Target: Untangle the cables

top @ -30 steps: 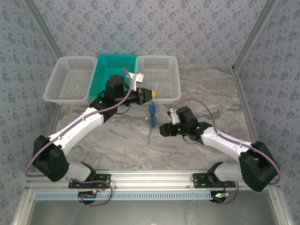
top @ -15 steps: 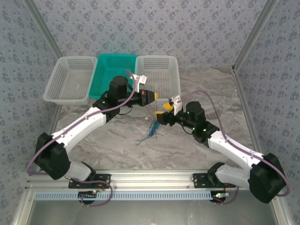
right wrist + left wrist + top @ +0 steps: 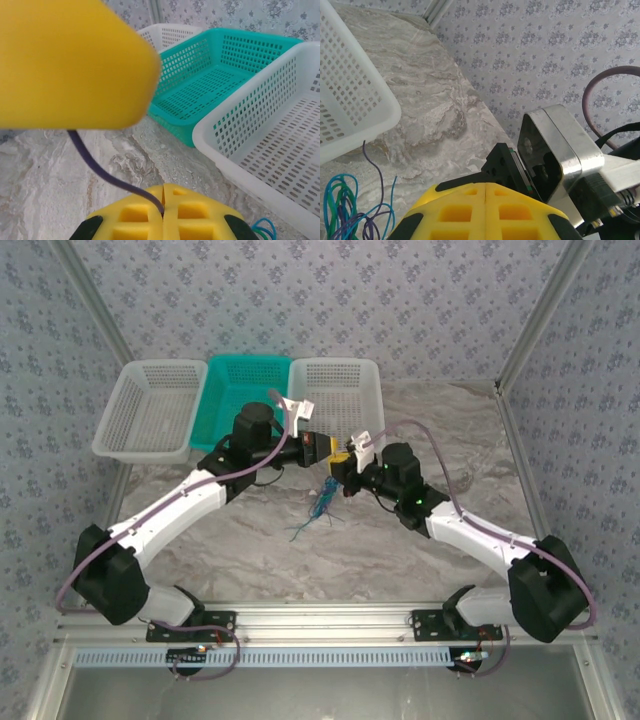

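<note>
Cables [image 3: 320, 504]: a thin blue, green and purple tangle hanging just below the two meeting grippers, over the middle of the counter [image 3: 420, 540]; single strands cannot be told apart from above. Left gripper [image 3: 485, 190]: yellow fingers closed, seam tight; loops lie at its lower left, cut off by the frame edge (whether it pinches a strand cannot be told). Right gripper [image 3: 163, 195]: closed on a dark purple wire [image 3: 107, 172], whose upper end vanishes behind the left gripper's blurred finger [image 3: 65, 60]. Teal basket [image 3: 220, 75] and white basket [image 3: 235, 125] stand beyond.
</note>
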